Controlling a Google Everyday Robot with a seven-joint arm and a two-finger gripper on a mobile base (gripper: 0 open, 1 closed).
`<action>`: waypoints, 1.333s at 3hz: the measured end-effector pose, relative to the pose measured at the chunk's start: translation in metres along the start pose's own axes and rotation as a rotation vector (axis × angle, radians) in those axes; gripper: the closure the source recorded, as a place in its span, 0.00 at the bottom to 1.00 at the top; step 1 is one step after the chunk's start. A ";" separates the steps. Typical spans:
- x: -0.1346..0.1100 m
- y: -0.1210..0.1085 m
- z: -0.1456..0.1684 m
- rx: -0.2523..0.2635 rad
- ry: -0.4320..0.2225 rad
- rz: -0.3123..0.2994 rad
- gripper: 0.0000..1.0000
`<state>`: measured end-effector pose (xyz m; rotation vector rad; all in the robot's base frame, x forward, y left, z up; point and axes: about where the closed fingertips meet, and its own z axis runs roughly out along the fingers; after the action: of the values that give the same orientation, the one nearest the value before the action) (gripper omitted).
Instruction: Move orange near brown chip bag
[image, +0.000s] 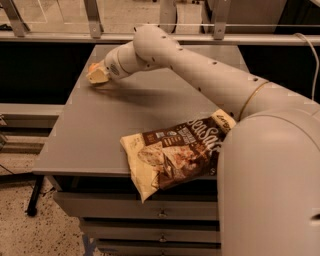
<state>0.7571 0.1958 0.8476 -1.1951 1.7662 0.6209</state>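
The brown chip bag (175, 152) lies at the table's front edge, one corner hanging over the drawers. At the far left of the table, a small patch of the orange (93, 66) shows beside my gripper's pale yellow finger (98, 76). My arm reaches across the table, and its gripper (103, 73) is right at the orange, its pale yellow finger in plain view. The orange is far from the bag, about half a table away.
The grey table (100, 130) stands on a drawer cabinet (150, 225). A metal rail with uprights (92, 20) runs behind the table. My arm's large white body (270, 190) fills the right foreground and covers the table's right side.
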 end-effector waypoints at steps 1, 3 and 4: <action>-0.007 -0.006 -0.021 0.034 -0.018 -0.004 0.86; 0.010 -0.010 -0.105 0.005 -0.018 0.024 1.00; 0.034 0.010 -0.151 -0.050 0.020 0.030 1.00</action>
<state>0.6841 0.0653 0.8898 -1.2152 1.7974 0.6764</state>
